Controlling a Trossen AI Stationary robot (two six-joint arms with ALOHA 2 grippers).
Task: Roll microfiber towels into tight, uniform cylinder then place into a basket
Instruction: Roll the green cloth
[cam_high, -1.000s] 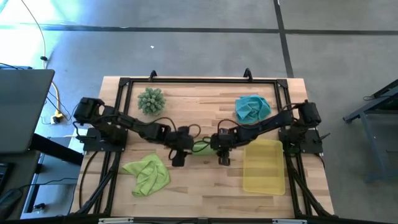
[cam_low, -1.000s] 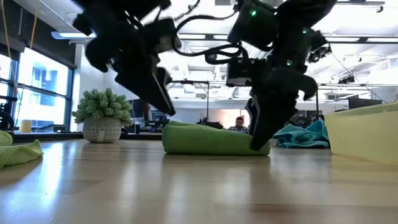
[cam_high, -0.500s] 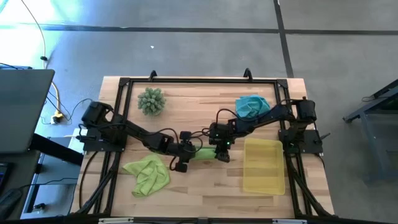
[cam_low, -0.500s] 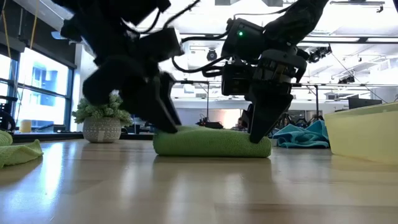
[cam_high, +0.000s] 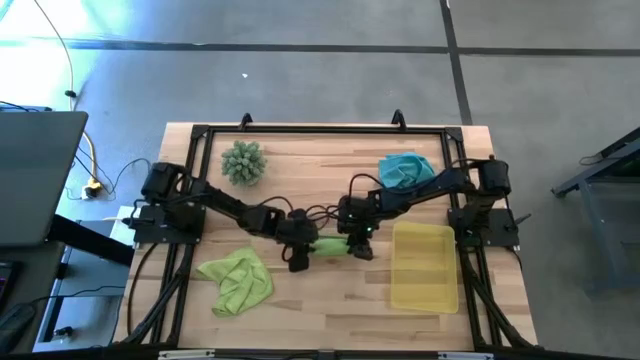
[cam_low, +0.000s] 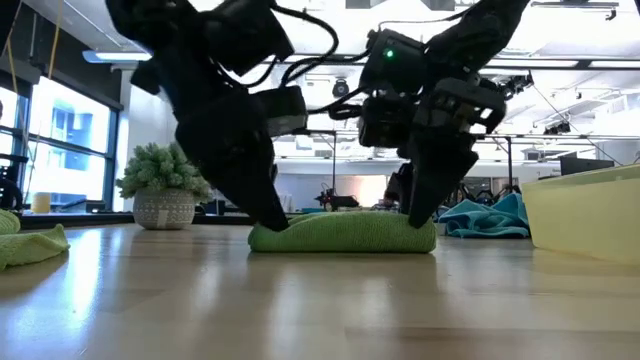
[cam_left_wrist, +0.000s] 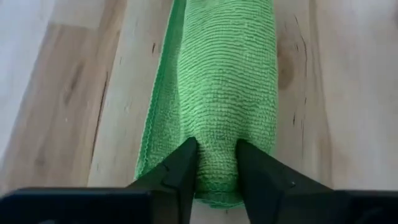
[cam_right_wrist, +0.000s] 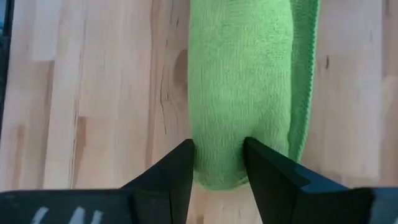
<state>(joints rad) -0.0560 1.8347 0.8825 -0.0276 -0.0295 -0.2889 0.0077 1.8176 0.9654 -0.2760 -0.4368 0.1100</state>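
On my pale wood counter (cam_high: 300, 300), my left pincer (cam_left_wrist: 214, 165) pinches the left end of the rolled lime towel (cam_high: 330, 246) mid-counter; my right pincer (cam_right_wrist: 217, 163) is part open around its right end. The yellow basket (cam_high: 425, 267) lies right, bare boards nearer.

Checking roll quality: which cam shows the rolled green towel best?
Left wrist view: the rolled green towel fills the middle of the frame, showing its loose edge and the left end effector pinching one end. Right wrist view shows the opposite end in the right end effector. Low view gives its side profile; high view mostly hides it behind the arms.
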